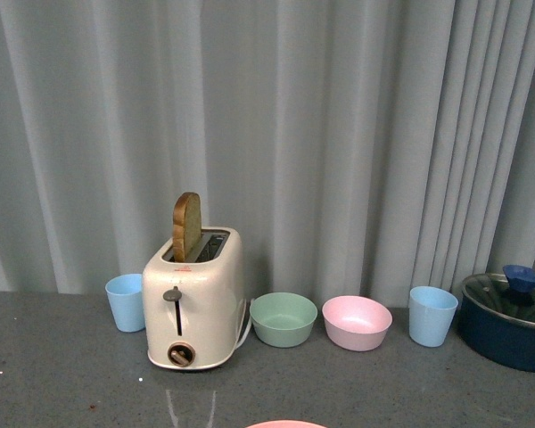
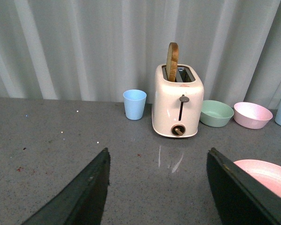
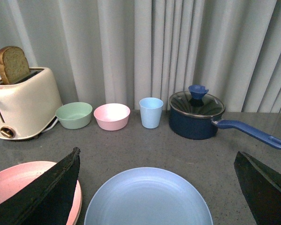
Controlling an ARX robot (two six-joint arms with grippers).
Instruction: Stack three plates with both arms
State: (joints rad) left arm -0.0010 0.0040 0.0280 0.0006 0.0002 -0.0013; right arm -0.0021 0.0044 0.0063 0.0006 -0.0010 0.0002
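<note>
A light blue plate (image 3: 147,199) lies flat on the grey table, straight below and between the fingers of my right gripper (image 3: 157,152), which is open and holds nothing. Beside it lies a pink plate (image 3: 18,185), partly hidden behind one black finger (image 3: 51,192). In the left wrist view my left gripper (image 2: 158,152) is open over bare table, and the pink plate (image 2: 267,176) shows just past one of its fingers (image 2: 239,192). The front view shows only a sliver of the pink plate (image 1: 285,423) at its bottom edge, and neither arm.
Along the curtain stand a blue cup (image 1: 125,301), a cream toaster (image 1: 194,308) with a bread slice (image 1: 186,225), a green bowl (image 1: 283,318), a pink bowl (image 1: 357,322), another blue cup (image 1: 432,315) and a dark blue lidded pot (image 3: 196,115) with a long handle (image 3: 250,132).
</note>
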